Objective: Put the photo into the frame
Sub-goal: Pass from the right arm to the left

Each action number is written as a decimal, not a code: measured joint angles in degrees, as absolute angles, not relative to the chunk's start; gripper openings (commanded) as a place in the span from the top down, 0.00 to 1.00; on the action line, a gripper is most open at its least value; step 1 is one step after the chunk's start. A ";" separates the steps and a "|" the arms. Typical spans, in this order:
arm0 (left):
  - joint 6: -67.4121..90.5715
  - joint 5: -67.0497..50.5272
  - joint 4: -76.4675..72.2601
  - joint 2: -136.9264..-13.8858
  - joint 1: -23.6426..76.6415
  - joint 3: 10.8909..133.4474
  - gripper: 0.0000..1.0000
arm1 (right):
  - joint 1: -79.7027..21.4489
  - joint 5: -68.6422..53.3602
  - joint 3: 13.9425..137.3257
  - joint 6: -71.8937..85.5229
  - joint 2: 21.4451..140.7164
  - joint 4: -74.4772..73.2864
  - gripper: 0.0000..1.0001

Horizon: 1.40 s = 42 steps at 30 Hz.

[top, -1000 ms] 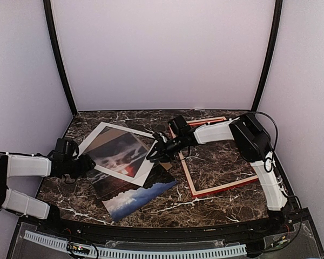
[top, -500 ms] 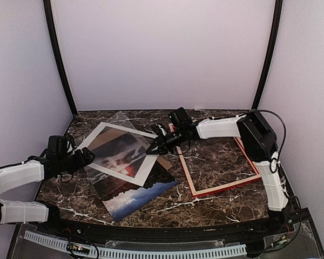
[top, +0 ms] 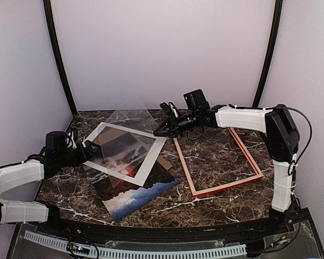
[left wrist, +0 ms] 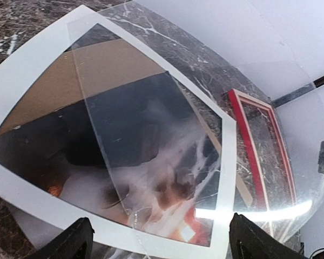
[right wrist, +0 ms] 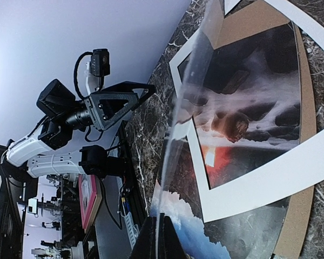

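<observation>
The photo [top: 135,195] lies flat at the table's front left, partly under a white mat [top: 151,162] and over a brown backing board [top: 163,162]. The red frame [top: 221,189] lies flat to the right, with bare table inside it. My right gripper [top: 164,128] is shut on the edge of a clear pane [top: 129,121], and holds it tilted above the mat. The right wrist view shows its fingers [right wrist: 151,243] pinching that pane edge-on over the photo [right wrist: 248,129]. My left gripper [top: 90,150] is open at the mat's left edge, the pane's low edge between its fingers [left wrist: 78,245].
The left wrist view looks through the pane [left wrist: 291,108] at the mat [left wrist: 21,81], the photo [left wrist: 151,178] and the frame [left wrist: 243,116]. Purple walls and black corner posts close in the marble table [top: 227,156]. A cable rail runs along the near edge.
My right gripper has moved up, and has raised the clear pane off the mat into a steeper tilt. My left gripper has shifted slightly right toward the mat's edge.
</observation>
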<state>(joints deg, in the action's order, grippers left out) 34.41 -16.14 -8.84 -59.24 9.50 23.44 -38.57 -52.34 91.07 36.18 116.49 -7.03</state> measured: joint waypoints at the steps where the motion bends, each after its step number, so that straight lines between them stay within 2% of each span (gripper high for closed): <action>1: 34.79 -17.23 -10.68 -60.18 9.50 23.33 0.09 | -38.33 -52.56 90.70 35.51 116.38 -7.40 1.00; 5: 37.04 -22.35 -18.96 -65.84 9.50 22.35 0.04 | -37.52 -52.93 89.43 33.21 115.79 -9.41 1.00; 11: 41.08 -28.08 -27.68 -74.72 9.50 22.20 0.02 | -36.80 -53.91 88.42 31.90 113.62 -10.46 1.00; 31: 47.03 -34.41 -35.79 -88.84 10.85 25.19 0.01 | -35.09 -57.93 83.07 37.47 109.93 -3.46 1.00; 39: 50.98 -38.17 -44.58 -95.00 11.16 25.47 0.01 | -35.07 -58.41 80.27 38.54 109.80 -0.80 1.00; 42: 52.77 -39.31 -48.18 -96.79 11.16 25.47 0.05 | -35.00 -58.43 79.46 38.57 109.21 -0.47 1.00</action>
